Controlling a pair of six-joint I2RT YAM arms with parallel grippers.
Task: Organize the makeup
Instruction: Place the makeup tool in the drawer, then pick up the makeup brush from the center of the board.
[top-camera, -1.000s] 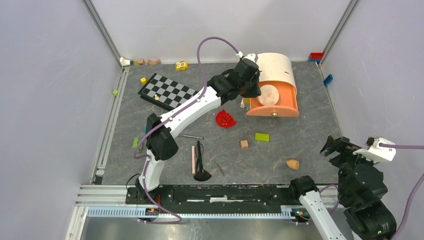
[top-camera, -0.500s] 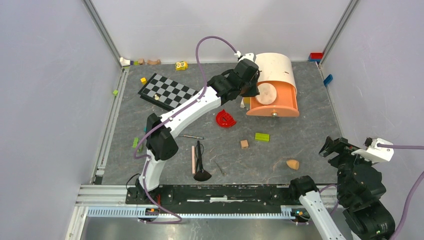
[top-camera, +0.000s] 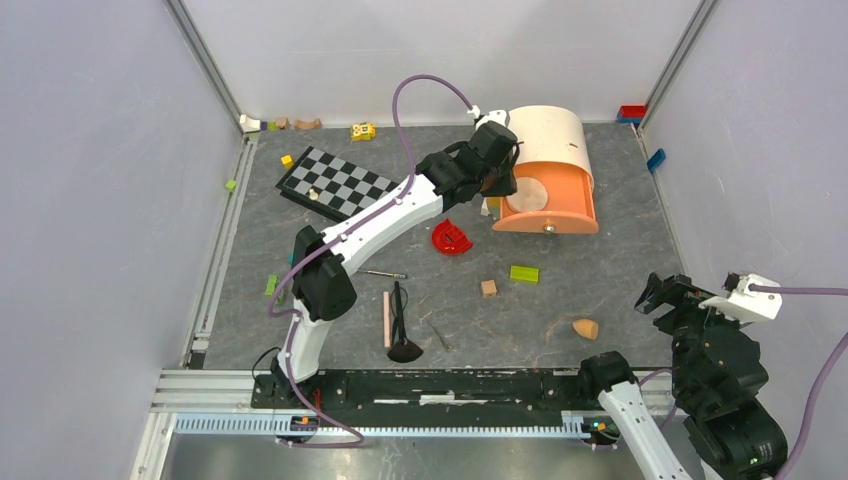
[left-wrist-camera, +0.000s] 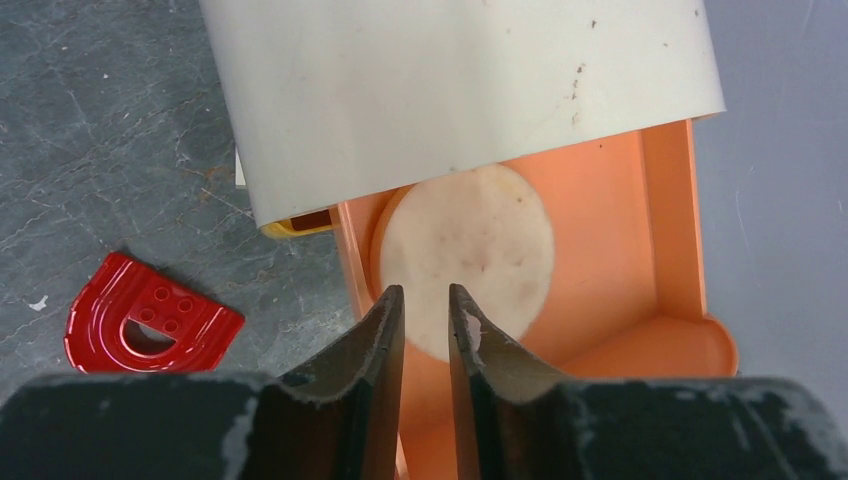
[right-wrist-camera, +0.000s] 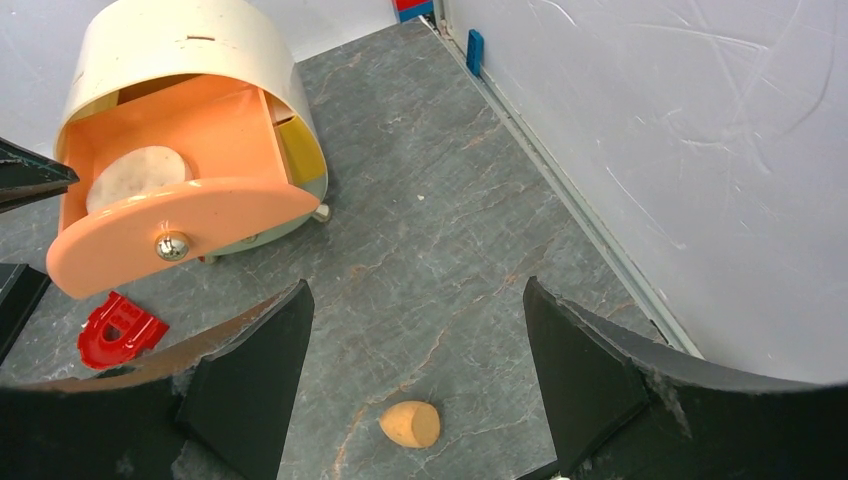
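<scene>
A cream-and-orange organizer (top-camera: 550, 130) stands at the back right with its orange drawer (top-camera: 560, 215) pulled out. A round white puff (top-camera: 530, 195) lies in the drawer (left-wrist-camera: 620, 220). My left gripper (top-camera: 500, 180) hovers at the drawer's left edge. Its jaws (left-wrist-camera: 425, 292) stand narrowly apart with nothing between them, just above the puff (left-wrist-camera: 480, 240). My right gripper (top-camera: 665, 295) is wide open (right-wrist-camera: 415, 285) to the right of the orange teardrop sponge (right-wrist-camera: 410, 423), which lies on the mat (top-camera: 586, 328). A black brush (top-camera: 402, 325), a pink stick (top-camera: 387, 318) and a thin brush (top-camera: 385, 273) lie front centre.
A red curved piece (top-camera: 451, 237) lies left of the drawer. A green block (top-camera: 524, 273) and a wooden block (top-camera: 488, 288) sit mid-mat. A checkerboard (top-camera: 333, 182) lies back left. Small toys line the back wall, and a blue piece (top-camera: 655, 160) sits by the right wall.
My left gripper has drawn back slightly from the drawer, and the puff has shifted left. My right gripper has shifted a little to the left, still to the right of the sponge.
</scene>
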